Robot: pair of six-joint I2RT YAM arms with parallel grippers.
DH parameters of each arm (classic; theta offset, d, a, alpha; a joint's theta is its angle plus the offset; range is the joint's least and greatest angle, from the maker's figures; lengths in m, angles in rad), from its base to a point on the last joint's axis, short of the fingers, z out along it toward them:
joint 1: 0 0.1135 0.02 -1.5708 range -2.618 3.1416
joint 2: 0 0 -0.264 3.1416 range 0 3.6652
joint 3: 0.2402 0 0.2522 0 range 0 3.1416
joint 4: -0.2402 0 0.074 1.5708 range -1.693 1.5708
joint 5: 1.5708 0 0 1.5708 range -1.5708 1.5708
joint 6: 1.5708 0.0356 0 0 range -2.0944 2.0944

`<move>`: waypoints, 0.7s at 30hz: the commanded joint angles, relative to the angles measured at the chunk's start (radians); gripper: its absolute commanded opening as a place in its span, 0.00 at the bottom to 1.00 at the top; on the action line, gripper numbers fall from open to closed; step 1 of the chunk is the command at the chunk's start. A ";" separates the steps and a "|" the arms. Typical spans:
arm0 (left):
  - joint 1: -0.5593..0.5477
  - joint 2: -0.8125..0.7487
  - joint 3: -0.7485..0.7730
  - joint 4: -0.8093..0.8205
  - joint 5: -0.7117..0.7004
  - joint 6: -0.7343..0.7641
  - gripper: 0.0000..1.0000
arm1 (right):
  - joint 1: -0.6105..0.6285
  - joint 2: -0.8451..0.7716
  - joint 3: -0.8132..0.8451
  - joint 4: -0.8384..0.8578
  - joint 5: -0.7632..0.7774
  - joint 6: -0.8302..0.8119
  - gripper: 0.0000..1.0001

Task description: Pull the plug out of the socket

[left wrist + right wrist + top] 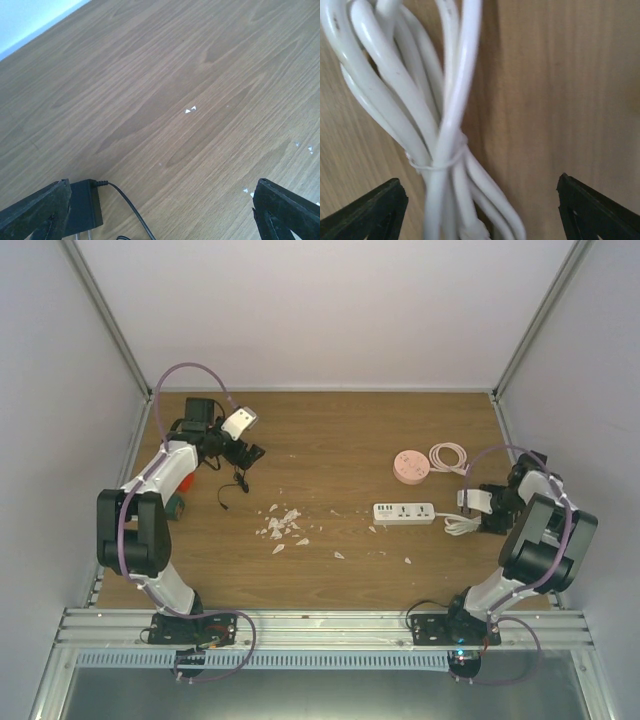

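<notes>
While your left hand [162,192] hangs wide open above the counter [165,75], the black plug [84,207] lies just beside one finger, cord [131,207] trailing | socket strip [404,512] sits well apart, toward your right arm | your right hand [479,187] is spread wide over the bundled white cable [445,145], gripping nothing.

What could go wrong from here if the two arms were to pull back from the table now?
1. The white cord bundle lies between the fingers of the open right gripper. A careless lift might snag it and drag the power strip.
2. The open left gripper has one finger right beside the black adapter. Moving off sideways could catch its cable and drag the adapter along.
</notes>
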 commanded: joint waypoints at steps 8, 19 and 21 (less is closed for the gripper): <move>0.002 -0.139 0.101 0.004 0.108 -0.094 0.99 | 0.012 -0.015 0.368 -0.258 -0.399 0.270 0.98; 0.060 -0.240 0.170 -0.058 0.072 -0.199 0.99 | 0.174 -0.142 0.470 0.095 -0.860 1.145 1.00; 0.101 -0.272 0.135 -0.045 0.077 -0.216 0.99 | 0.213 -0.188 0.391 0.281 -0.847 1.344 1.00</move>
